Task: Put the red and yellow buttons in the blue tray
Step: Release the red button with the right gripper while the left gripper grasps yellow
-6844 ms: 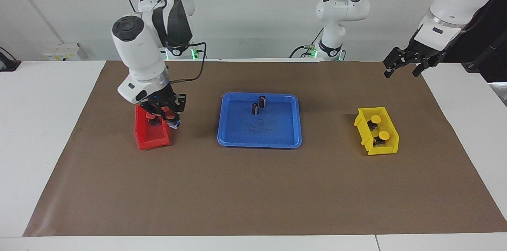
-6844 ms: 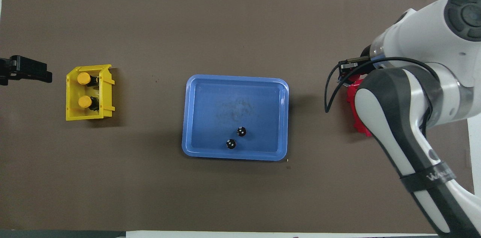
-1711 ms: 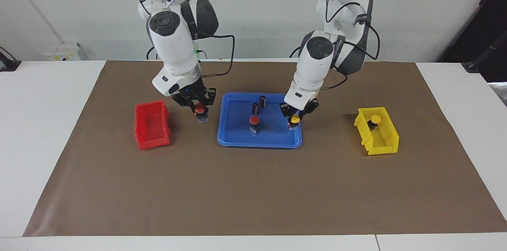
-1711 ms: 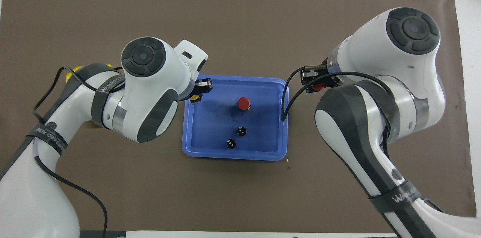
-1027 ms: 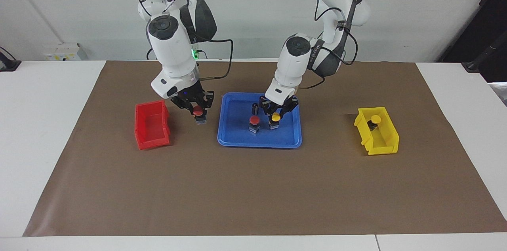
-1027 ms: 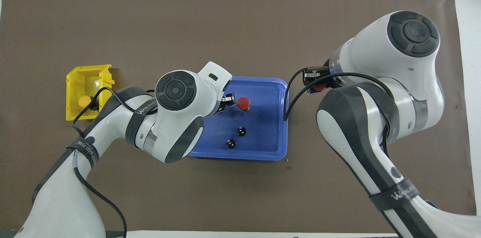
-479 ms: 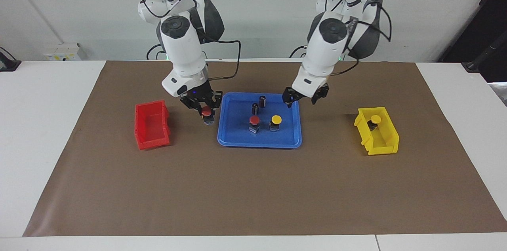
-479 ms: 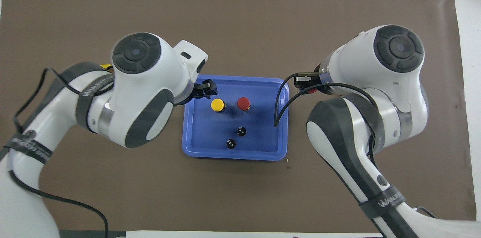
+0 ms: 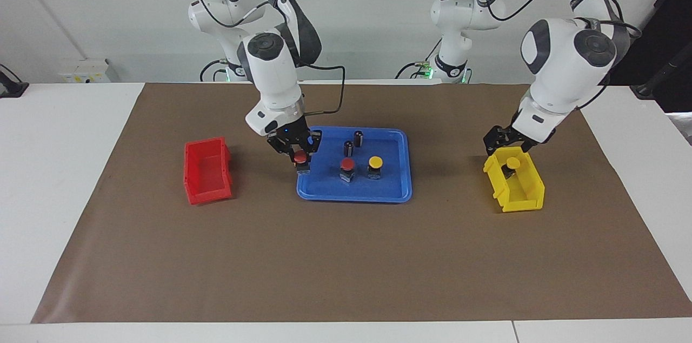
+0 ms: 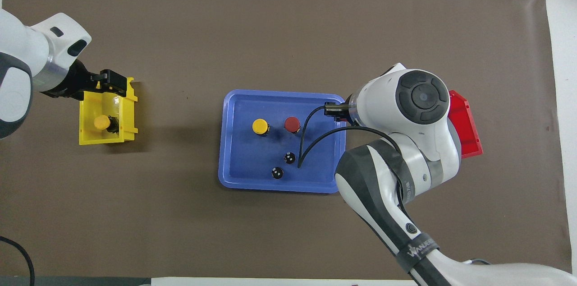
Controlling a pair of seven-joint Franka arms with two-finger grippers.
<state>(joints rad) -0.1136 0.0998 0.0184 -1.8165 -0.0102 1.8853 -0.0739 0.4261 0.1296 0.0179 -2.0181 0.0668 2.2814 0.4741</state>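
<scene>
Clamping red button [image 9: 300, 157] over blue tray [image 9: 354, 194] rim: right gripper [image 9: 299, 154]; left gripper [image 9: 511, 140] apart over yellow bin [image 9: 527, 199].

We've got one yellow button [image 10: 260, 126] and one red button [image 10: 292, 124] sitting mid-frame in the blue tray [image 10: 243, 182], plus another yellow one [image 10: 102, 122] in the yellow bin [image 10: 128, 114] at the left.

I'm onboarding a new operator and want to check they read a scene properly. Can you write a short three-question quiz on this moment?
1. True or false: the right gripper holds a red button.
2. How many capped buttons stand in the blue tray? A one, B two, C three.
3. Fill in: the left gripper hangs open over the ___ bin.

Key: 1 true. 2 B: red and yellow. 3 yellow.
</scene>
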